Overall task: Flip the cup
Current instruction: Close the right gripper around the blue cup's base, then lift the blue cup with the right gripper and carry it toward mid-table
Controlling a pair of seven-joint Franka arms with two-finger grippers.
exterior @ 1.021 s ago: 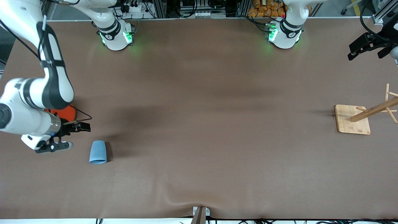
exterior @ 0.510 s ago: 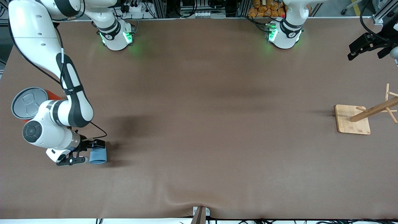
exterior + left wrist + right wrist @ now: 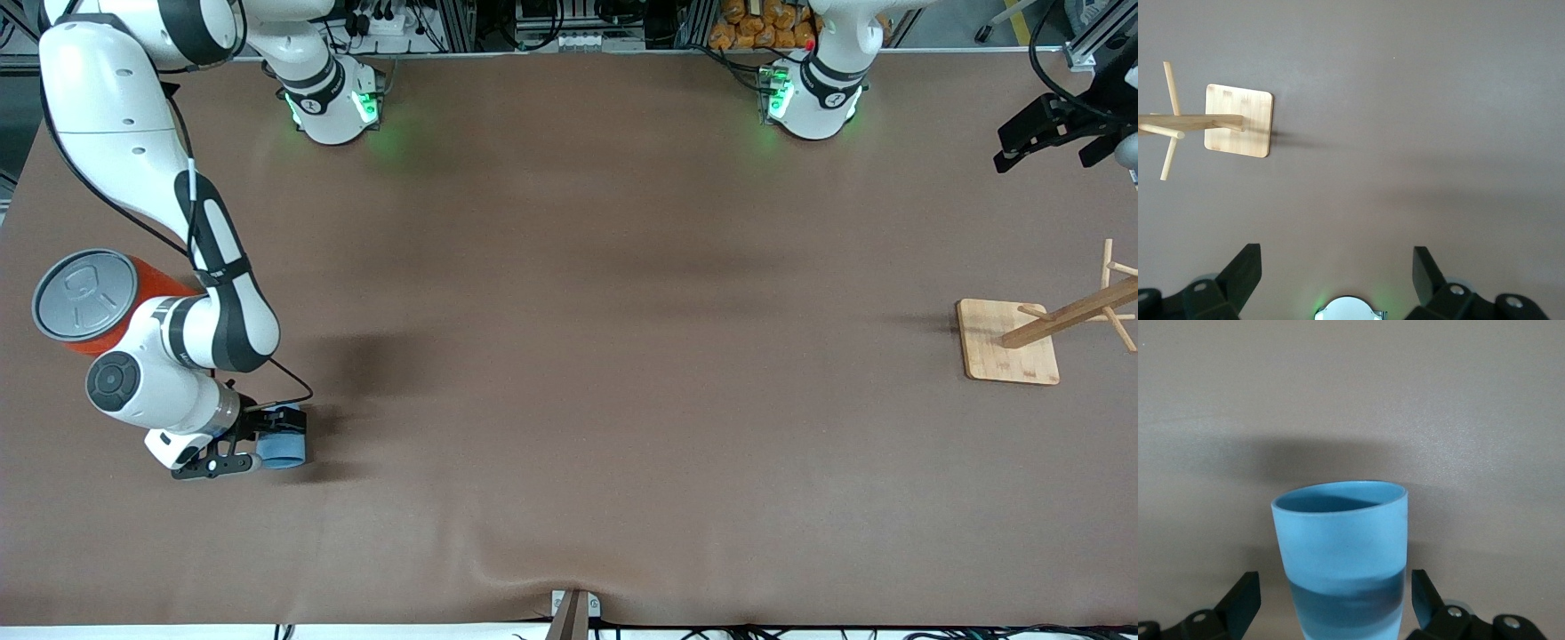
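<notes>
At about nine o'clock on the tabletop (image 3: pixel 569 267), seen from the front camera, stands the orange can (image 3: pixel 178 286) with its grey lid, untouched and no part of this job.

Just below it, near eight o'clock, is my right gripper (image 3: pixel 265 439). A second ago it hung short of the cup (image 3: pixel 286 450), toward the right arm's end of the tabletop. Now it has slid in so that one finger sits on each side of the cup. My right wrist camera shows the light blue cup (image 3: pixel 1341 540) between my fingers (image 3: pixel 1245 590), its open mouth pointing away from my wrist. The fingers are spread and not yet pressing, with a thin gap on either side. The cup appears to lie on its side on the tabletop. So the approach looks finished, and I judge the next step is to close on the cup, lift it and turn it. The wall is smooth and tapered, so a loose squeeze could let it slip toward the narrow end.

At three o'clock the wooden rack (image 3: pixel 1009 354) stands alone.

Up near two o'clock my left gripper (image 3: pixel 1018 147) waits over the tabletop's edge, fingers (image 3: pixel 1248 267) spread wide and holding nothing.
</notes>
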